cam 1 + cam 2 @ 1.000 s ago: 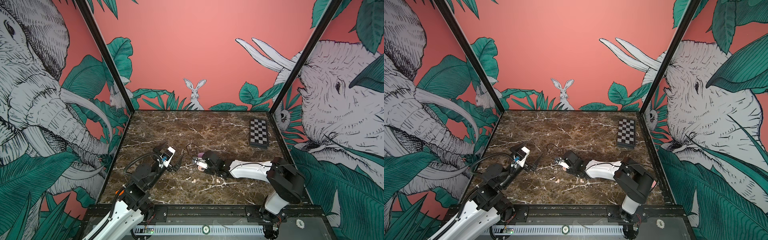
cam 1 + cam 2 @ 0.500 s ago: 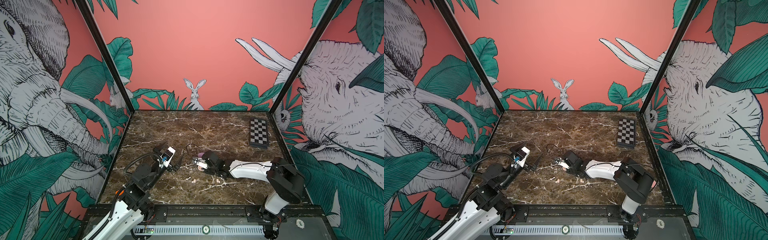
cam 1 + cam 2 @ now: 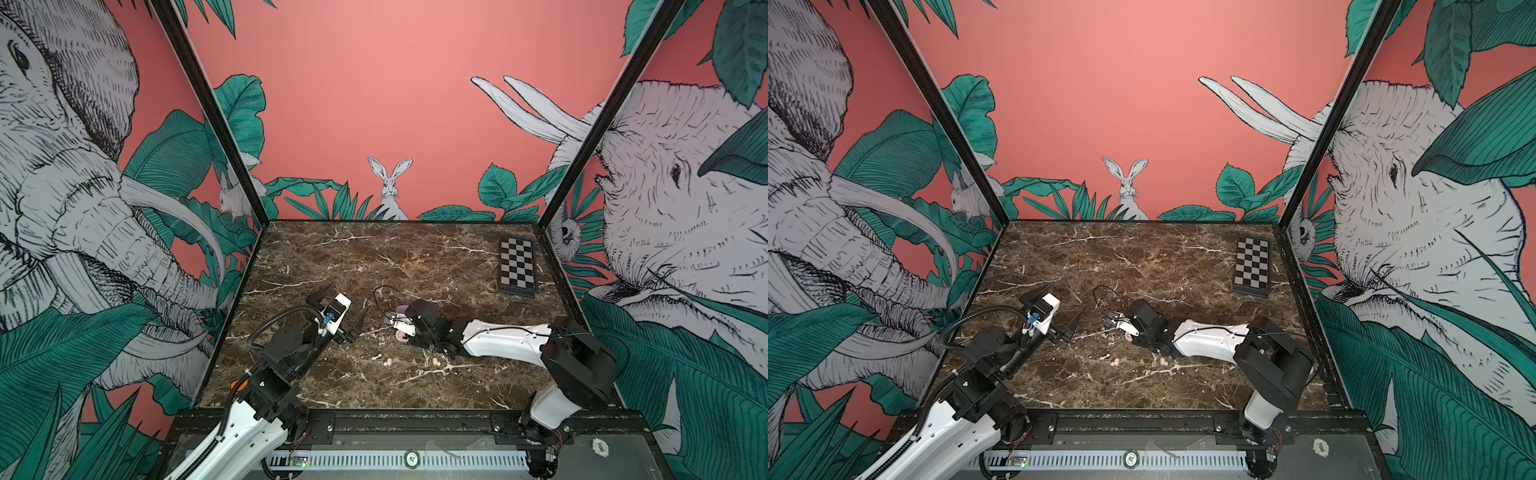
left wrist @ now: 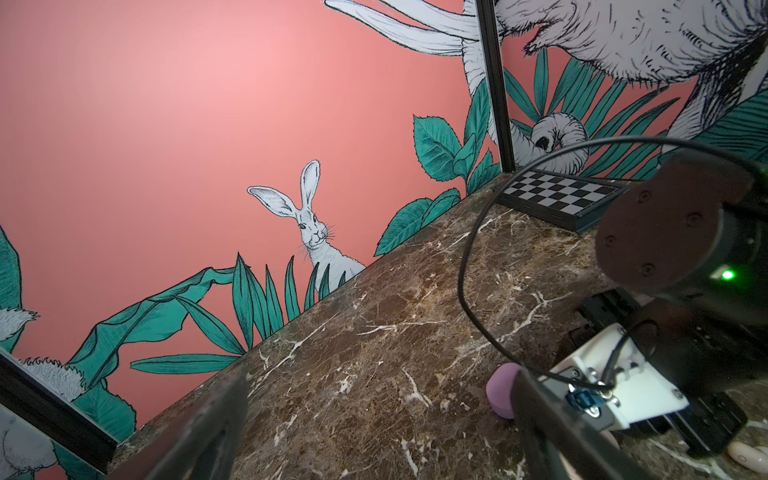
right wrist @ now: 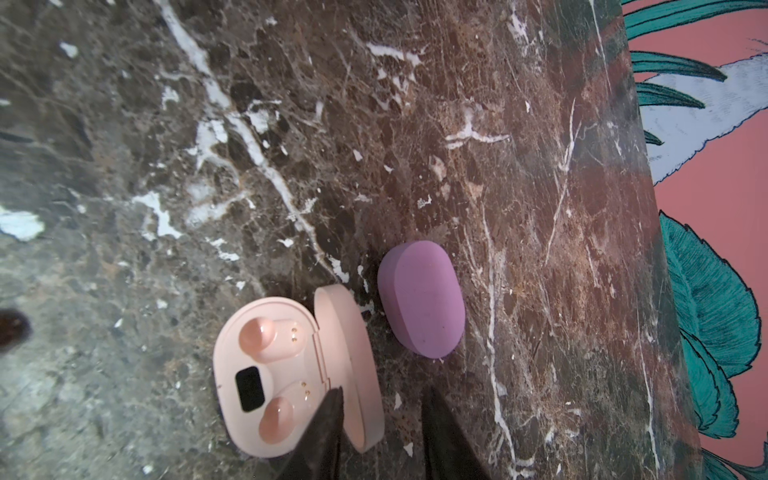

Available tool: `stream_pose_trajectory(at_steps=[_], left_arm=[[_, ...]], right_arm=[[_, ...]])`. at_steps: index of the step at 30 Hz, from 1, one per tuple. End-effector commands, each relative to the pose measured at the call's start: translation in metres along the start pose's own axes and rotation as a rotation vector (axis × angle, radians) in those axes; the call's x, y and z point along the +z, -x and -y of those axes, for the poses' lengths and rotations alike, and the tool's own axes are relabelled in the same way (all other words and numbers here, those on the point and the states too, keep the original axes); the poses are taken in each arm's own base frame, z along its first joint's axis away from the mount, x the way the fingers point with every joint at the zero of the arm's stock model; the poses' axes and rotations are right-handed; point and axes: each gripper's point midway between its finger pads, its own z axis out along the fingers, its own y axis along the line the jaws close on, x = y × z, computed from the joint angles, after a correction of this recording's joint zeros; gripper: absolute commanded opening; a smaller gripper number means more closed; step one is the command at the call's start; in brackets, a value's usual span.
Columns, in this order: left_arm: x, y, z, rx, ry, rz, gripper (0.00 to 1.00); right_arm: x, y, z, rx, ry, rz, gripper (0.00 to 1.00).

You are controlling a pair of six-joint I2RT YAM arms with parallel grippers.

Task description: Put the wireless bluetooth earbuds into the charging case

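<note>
- You are looking at the peach charging case (image 5: 266, 374) lying open on the marble tabletop (image 5: 415, 124) — lid (image 5: 349, 365) hinged upright, both earbud wells empty in the right wrist view.
- The lilac charging case (image 5: 422, 299) is sitting closed just beside that lid, not touching it.
- The right gripper (image 5: 380, 432) is hovering over the peach case's lid; its jaws are standing parted with a gap between them and nothing in it.
- One dark fingertip (image 5: 324, 419) is overlapping the lid's edge; you cannot tell from these views whether it is touching.
- The left gripper (image 3: 343, 309) is waiting well apart, to the left of the cases — jaws spread wide and empty.
- Two peach earbuds (image 3: 389, 362) are lying apart on the marble, nearer the front edge than the cases, one of them beside the right arm's wrist.
- A checkered board (image 3: 518, 272) is resting flat in the far right corner.
</note>
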Motion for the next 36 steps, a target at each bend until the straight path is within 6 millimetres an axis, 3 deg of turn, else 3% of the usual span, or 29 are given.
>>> stream_pose_trajectory(at_steps=[1, 11, 14, 15, 22, 26, 30, 36], left_arm=[[0.001, 0.001, 0.002, 0.006, -0.002, 0.016, 0.99], [0.002, 0.000, 0.001, -0.018, 0.004, 0.011, 0.99], [0.003, -0.003, 0.000, -0.061, 0.009, -0.006, 0.99], [0.004, -0.002, -0.002, -0.081, 0.017, -0.007, 0.99], [0.001, -0.006, -0.019, -0.292, 0.112, -0.041, 0.99], [0.001, -0.010, -0.024, -0.351, 0.140, -0.087, 0.99], [0.004, -0.019, -0.027, -0.315, 0.158, -0.198, 0.99], [-0.003, -0.043, -0.028, -0.335, 0.178, -0.451, 0.99]], right_arm=[[-0.022, 0.029, 0.018, 0.040, -0.045, 0.098, 0.34], [-0.068, 0.056, 0.047, 0.116, -0.132, 0.225, 0.43], [-0.086, 0.062, 0.063, 0.180, -0.183, 0.261, 0.71], [-0.092, 0.065, 0.068, 0.207, -0.192, 0.280, 0.97], [-0.148, 0.082, 0.106, 0.510, -0.256, 0.425, 0.98], [-0.175, 0.064, 0.124, 0.790, -0.321, 0.495, 0.98], [-0.205, 0.069, 0.116, 0.915, -0.189, 0.631, 0.98], [-0.197, 0.055, 0.096, 0.947, -0.097, 0.496, 0.98]])
